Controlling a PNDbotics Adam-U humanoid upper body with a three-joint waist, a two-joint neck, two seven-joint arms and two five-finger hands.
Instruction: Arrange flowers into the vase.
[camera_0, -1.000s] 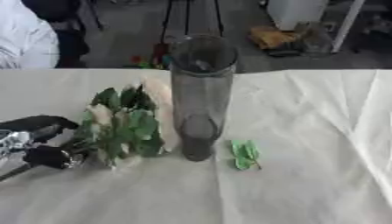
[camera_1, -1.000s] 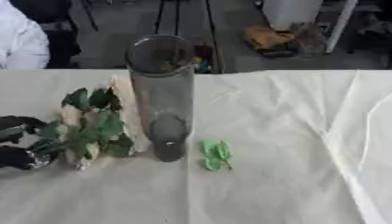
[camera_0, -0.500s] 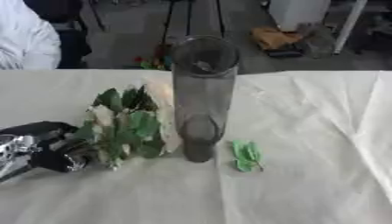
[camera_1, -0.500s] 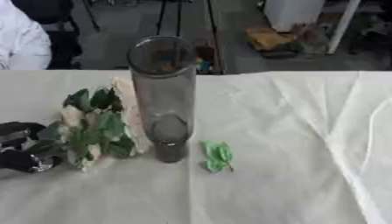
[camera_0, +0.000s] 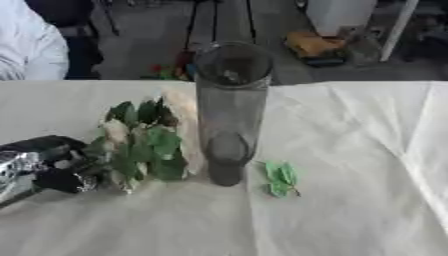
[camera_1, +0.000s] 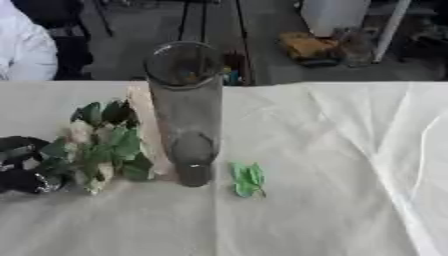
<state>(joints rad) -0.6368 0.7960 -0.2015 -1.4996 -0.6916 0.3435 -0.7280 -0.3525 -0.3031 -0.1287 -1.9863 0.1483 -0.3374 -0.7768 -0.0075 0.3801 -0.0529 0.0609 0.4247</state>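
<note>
Soft, even daylight falls on the pale tablecloth (camera_0: 350, 150) with only faint shadows; both views are blurred throughout, and the glass vase (camera_0: 229, 110) carries a dull sheen.

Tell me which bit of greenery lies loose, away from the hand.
The small leaf sprig right of the vase, alone on the cloth. The flower bunch lies left of the vase, its lower end at the left hand.

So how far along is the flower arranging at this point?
Nothing looks done yet: the vase stands upright on the table cloth with no stems visible in it. In hand: the left robot hand is at the flower bunch, which lies beside the vase; whether it grips it is unclear. Left: lifting the bunch in, plus the loose leaf sprig on the vase's right.
</note>
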